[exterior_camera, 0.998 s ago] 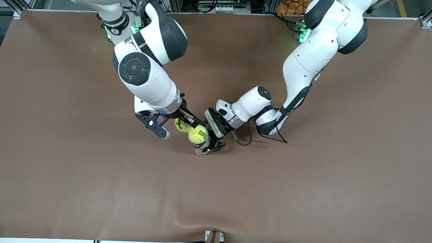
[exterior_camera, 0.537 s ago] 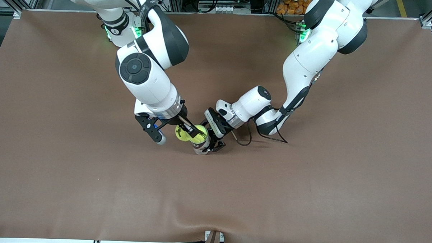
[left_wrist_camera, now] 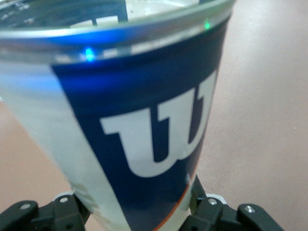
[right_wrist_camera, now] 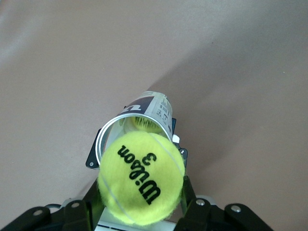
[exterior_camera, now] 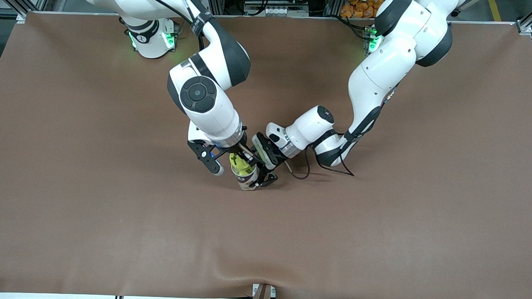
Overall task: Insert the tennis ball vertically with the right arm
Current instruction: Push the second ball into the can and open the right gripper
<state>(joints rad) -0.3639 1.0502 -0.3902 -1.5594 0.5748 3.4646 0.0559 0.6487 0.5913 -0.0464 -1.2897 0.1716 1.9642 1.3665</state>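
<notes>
Fingers of the right gripper [right_wrist_camera: 142, 211] are clamped on a yellow tennis ball [right_wrist_camera: 141, 185], one pad on each side of it, with the printed brand name and a numeral 3 facing the wrist camera. In the right wrist view the ball sits directly over the open mouth of a ball can [right_wrist_camera: 139, 120], and a second yellow ball [right_wrist_camera: 142, 123] shows deeper inside the can. In the front view the right gripper [exterior_camera: 239, 159] is over the can [exterior_camera: 246, 177], with the held ball [exterior_camera: 240, 163] at the can's rim; whether the ball touches the rim cannot be told. The can stands upright on the brown table [exterior_camera: 378, 224], near its middle. The left gripper [exterior_camera: 261, 176] reaches in low from the left arm's end of the table and is closed around the can's lower body; in the left wrist view its fingers [left_wrist_camera: 65, 209] press either side of the can [left_wrist_camera: 144, 125], whose blue label carries a large white W below a metal rim. The right arm comes down steeply from its base, its forearm above the can, while the left arm bends low across the table with its wrist just beside the can. A black cable [exterior_camera: 307, 166] loops from the left wrist onto the table.
</notes>
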